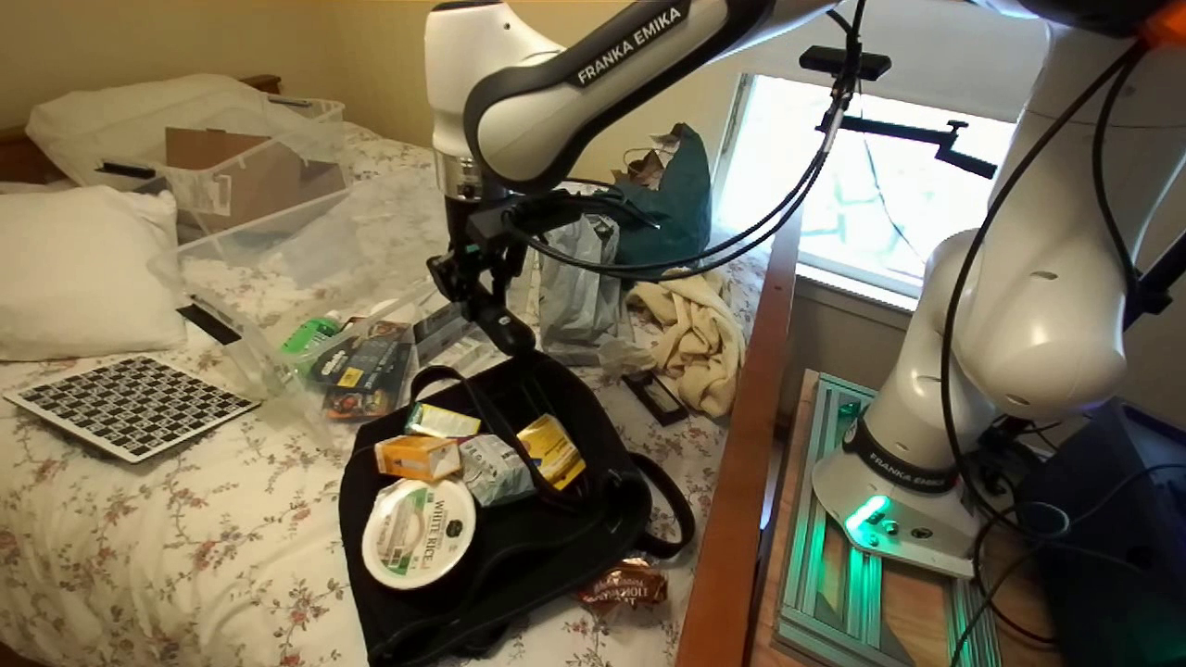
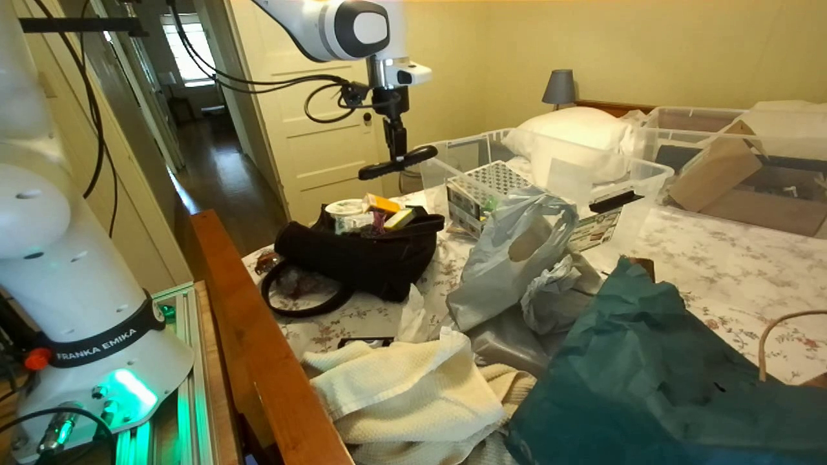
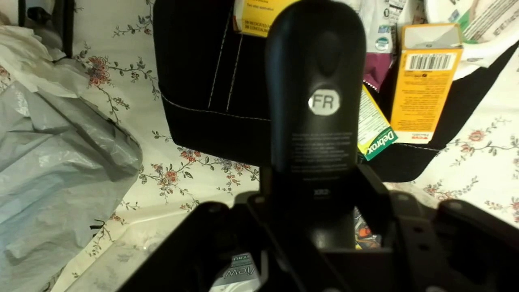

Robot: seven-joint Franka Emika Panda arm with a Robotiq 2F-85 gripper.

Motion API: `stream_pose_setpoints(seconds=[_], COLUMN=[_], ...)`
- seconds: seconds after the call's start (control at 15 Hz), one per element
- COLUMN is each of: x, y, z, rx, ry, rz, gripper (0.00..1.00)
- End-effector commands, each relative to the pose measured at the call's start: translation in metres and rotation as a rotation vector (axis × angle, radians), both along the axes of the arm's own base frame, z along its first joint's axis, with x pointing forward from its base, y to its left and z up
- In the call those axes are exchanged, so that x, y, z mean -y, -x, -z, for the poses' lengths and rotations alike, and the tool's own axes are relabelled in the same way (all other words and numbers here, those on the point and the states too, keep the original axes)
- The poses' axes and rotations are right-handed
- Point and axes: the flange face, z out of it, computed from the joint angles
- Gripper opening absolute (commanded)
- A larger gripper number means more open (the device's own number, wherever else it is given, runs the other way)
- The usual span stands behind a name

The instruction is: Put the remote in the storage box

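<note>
I've got the remote (image 3: 314, 125) in the gripper (image 2: 396, 150), fingers pinched in on either side of it, and it's up in the air over the bed (image 1: 185, 556). Those fingertips are so dark on my wrist feed that I can't make out the exact contact. A round "FR" sticker (image 3: 324, 101) shows there, and one end of the remote reaches out above the black bag (image 1: 574, 519). That bag's loaded: in an exterior view there's a rice tub (image 1: 422, 533) at its near left, an orange box (image 1: 417, 457) just beyond, a silvery pouch (image 1: 496, 468) and a yellow packet (image 1: 551, 449) to the right. And here's the storage box (image 1: 320, 130), far left in an exterior view, brown cardboard (image 1: 259, 176) inside its clear walls, well apart from the remote. Between bag and storage box I see a clear bin (image 1: 259, 366), a green bottle (image 1: 310, 335) showing through its side. A checkered board (image 1: 130, 408) lies to its left; a grey plastic bag (image 1: 579, 306) sits just right, near a cream towel (image 2: 413, 394). In an exterior view a crumpled teal bag (image 2: 633, 374) takes up the near right, just beside that towel.
</note>
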Motion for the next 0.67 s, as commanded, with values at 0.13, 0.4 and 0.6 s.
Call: stream_pose_setpoints(seconds=[0.13,0.4,0.6], x=[0.000,0.007,0.016], y=[0.000,0.009,0.010], z=[0.000,-0.021,-0.047], rx=[-0.001,0.026,0.056], ry=[0.001,0.056,0.124], rz=[-0.001,-0.009,-0.031], gripper=[0.26,0.26,0.26])
